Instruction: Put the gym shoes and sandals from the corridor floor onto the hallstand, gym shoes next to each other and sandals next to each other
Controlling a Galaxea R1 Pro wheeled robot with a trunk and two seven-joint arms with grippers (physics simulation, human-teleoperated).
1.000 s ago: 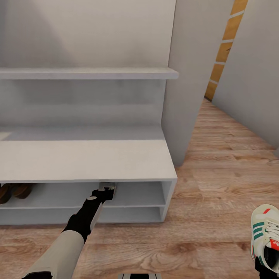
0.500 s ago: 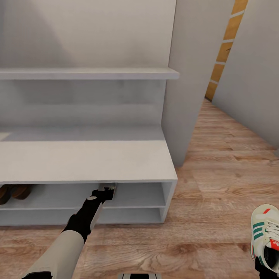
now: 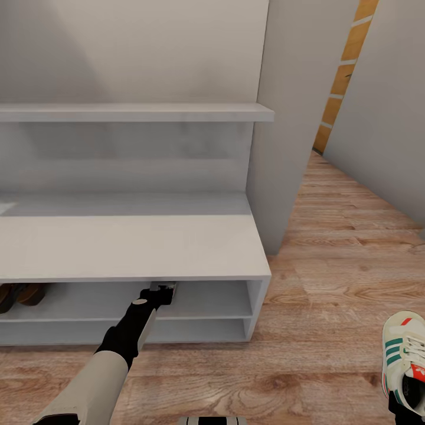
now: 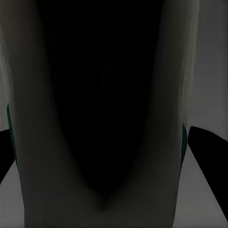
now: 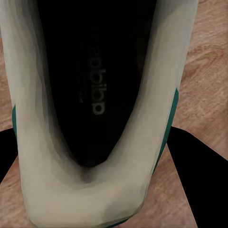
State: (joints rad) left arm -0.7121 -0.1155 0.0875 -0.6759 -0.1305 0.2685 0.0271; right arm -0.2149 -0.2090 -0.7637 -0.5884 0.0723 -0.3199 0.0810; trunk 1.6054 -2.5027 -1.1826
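Observation:
The light grey hallstand (image 3: 130,242) stands ahead with a wide bench top over two low slots. My left gripper (image 3: 163,290) reaches into the upper slot, under the bench edge. In the left wrist view it is shut on the off-white heel of a gym shoe (image 4: 102,209), whose inside is dark. Two brown sandals (image 3: 20,294) lie side by side at the left end of that same slot. At the lower right, above the corridor floor (image 3: 330,330), my right gripper (image 3: 406,408) is shut on the other gym shoe (image 3: 404,354), seen from its heel (image 5: 85,199) in the right wrist view.
A grey wall panel (image 3: 289,147) rises just right of the hallstand. A long shelf (image 3: 136,112) crosses its back panel. Wood flooring runs off to the right towards a narrow gap with an orange strip (image 3: 345,71) behind it.
The whole head picture has drifted very slightly, so the camera has moved a little. Both arms and both gym shoes keep their places.

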